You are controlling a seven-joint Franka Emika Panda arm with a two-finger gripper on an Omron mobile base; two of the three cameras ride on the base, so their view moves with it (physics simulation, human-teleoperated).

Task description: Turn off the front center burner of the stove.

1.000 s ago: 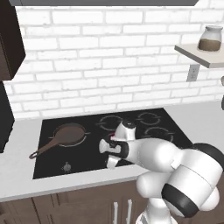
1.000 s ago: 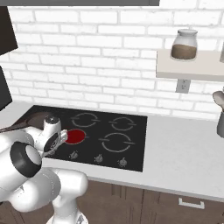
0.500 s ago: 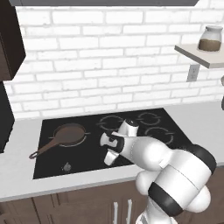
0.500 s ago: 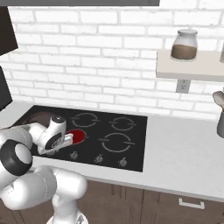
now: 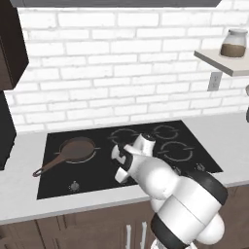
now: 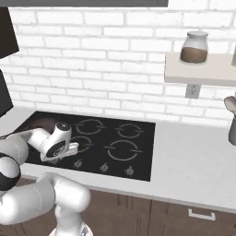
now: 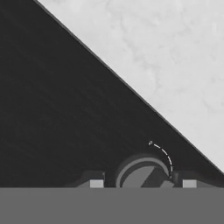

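Now the gripper (image 7: 142,183) sits low over the stove (image 5: 102,168) front edge, its tips spread narrowly either side of a silver knob (image 7: 143,173), seemingly not yet clamped, placed to twist it; the front center burner (image 6: 83,142) lies just behind the hand

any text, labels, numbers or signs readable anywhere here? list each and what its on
No words, numbers or brands can be read anywhere.
Knob on the stove: a thin dashed white arc with a small circle at its end, a mark, no text.
Burner rings on the cooktop: grey ticks, no lettering.
Jar on the shelf: no label visible.
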